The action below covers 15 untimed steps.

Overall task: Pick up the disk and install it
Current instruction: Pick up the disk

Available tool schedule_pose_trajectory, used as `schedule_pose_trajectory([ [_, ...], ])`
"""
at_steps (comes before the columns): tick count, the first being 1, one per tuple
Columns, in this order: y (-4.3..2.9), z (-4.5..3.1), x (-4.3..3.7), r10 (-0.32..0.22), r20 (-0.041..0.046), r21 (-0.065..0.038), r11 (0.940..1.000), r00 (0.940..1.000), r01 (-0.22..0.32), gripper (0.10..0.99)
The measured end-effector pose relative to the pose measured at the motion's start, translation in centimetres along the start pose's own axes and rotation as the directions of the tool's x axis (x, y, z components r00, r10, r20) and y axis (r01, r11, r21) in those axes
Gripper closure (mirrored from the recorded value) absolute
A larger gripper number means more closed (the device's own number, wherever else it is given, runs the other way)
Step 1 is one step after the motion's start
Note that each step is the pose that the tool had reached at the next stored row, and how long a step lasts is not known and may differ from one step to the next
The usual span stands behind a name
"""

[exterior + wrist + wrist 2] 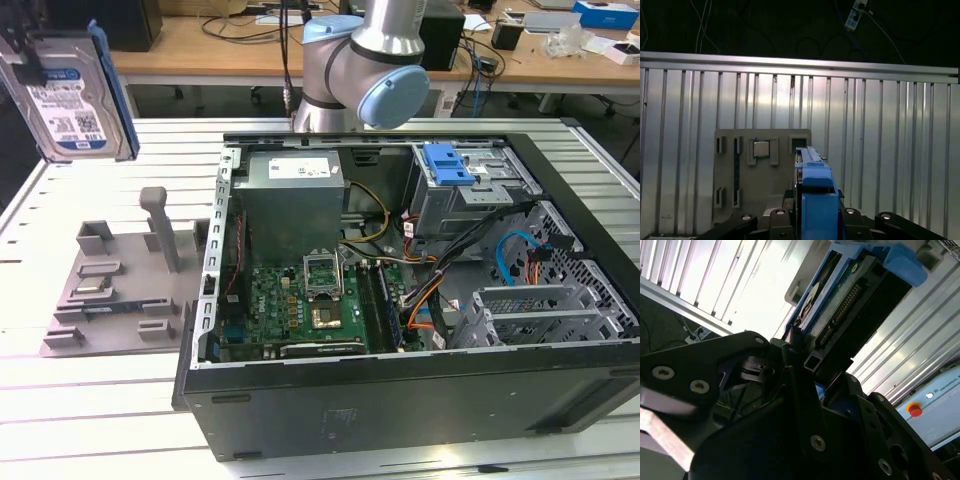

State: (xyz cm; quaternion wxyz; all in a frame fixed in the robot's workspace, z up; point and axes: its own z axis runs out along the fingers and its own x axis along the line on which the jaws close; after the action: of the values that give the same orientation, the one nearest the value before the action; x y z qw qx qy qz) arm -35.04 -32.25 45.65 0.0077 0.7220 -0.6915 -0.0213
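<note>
The gripper [802, 357] is holding the disk [65, 90] aloft, label side showing, at the exterior view's left, above the counter [100, 420] and well apart from the computer case [400, 400]. The jaws are clenching one end of the disk.

Handling, as a judgement: the disk is behaving as a stiff, dense metal block, heavy for its size, smooth-sided and sensitive to shock. The blue carrier [816, 197] is offering the safer hold along its side rails. The connector edge [842, 305] and the bare circuit board beside it are best left untouched.

Count: one disk, one computer case, one grey fixture [120, 290] on the counter, one blue bracket [447, 165] in the case.
</note>
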Motion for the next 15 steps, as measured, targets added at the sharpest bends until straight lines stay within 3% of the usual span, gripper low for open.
schedule_pose_trajectory([
  [6, 0.12, -2.8, -0.06, 0.0, 0.0, 0.0, 1.0, 1.0, 0.0, 0.718],
  [13, 0.12, -3.11, -0.07, 0.0, 0.0, 0.0, 1.0, 1.0, 0.0, 0.718],
  [15, -0.42, -3.14, -0.05, 0.0, 0.0, 0.0, 1.0, 1.0, 0.0, 0.718],
])
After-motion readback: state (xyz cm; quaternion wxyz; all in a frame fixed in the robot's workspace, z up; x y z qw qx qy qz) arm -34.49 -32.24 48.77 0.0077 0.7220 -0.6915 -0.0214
